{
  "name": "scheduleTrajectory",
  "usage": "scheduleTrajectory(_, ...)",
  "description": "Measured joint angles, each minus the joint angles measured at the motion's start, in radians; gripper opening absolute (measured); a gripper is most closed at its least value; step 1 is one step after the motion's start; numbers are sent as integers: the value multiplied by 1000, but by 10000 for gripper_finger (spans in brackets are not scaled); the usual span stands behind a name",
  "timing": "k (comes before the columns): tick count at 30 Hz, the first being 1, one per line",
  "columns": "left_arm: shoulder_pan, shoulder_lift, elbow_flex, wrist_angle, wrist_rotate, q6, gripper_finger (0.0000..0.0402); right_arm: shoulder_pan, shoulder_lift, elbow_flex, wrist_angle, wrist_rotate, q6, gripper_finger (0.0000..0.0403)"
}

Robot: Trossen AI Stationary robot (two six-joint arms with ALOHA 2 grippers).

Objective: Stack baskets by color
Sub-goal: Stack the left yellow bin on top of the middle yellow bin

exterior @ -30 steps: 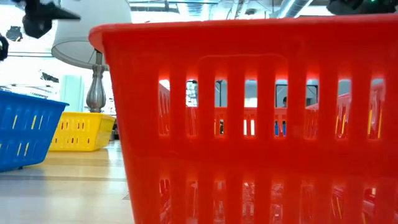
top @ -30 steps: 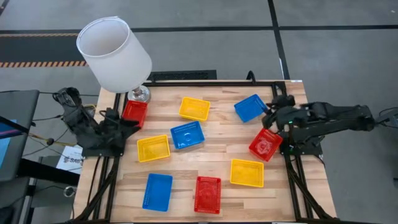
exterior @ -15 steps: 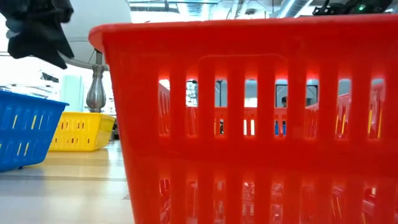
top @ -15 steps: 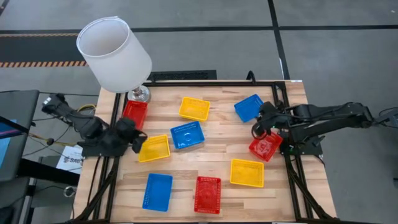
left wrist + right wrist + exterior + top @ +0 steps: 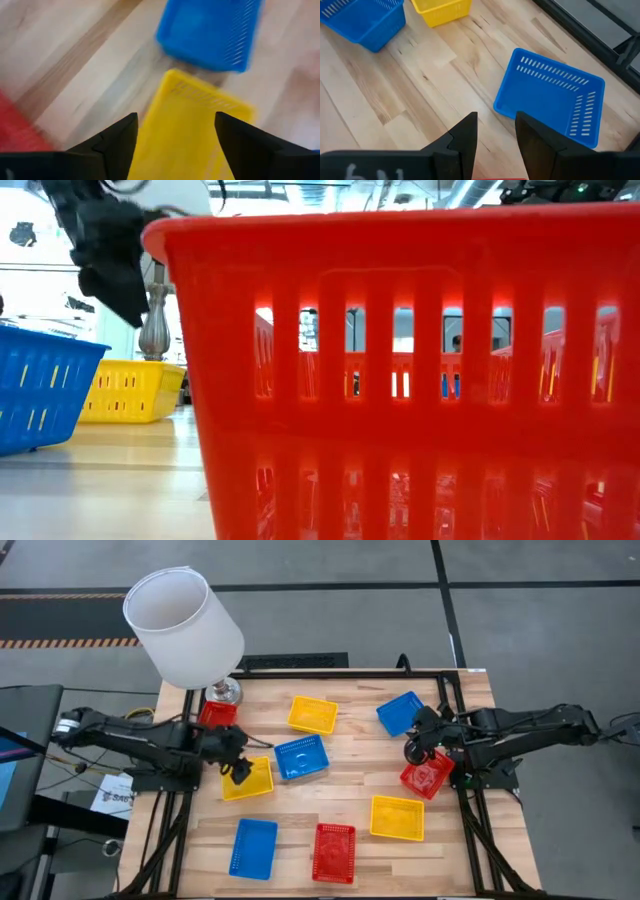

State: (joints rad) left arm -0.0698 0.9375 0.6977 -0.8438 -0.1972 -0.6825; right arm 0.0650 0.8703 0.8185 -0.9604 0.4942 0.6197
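Observation:
Nine small mesh baskets lie singly on the wooden table. My left gripper hangs open, pointing down over the yellow basket at the left; in the left wrist view that yellow basket shows between the fingers of my left gripper, with a blue basket beyond. My right gripper stands open at the right, between the blue basket and the red basket. In its wrist view bare wood shows between the fingers of my right gripper, with that blue basket just ahead.
Other baskets: red by the lamp foot, yellow, blue, yellow, blue, red. A big white lampshade leans over the far left corner. The near red basket fills the low view.
My left gripper has come down over the table's left part, turning as it went, and now hangs over the left yellow basket. My right gripper has shifted a little toward the table's middle, then kept still. No basket has moved.

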Motion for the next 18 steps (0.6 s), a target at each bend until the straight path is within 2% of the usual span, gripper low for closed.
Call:
scheduleTrajectory(8,154,156,0,-13,87,188,263,0,1,0,-1,0,-3,157)
scheduleTrajectory(18,187,375,0,-12,127,320,263,0,1,0,-2,-23,1,157)
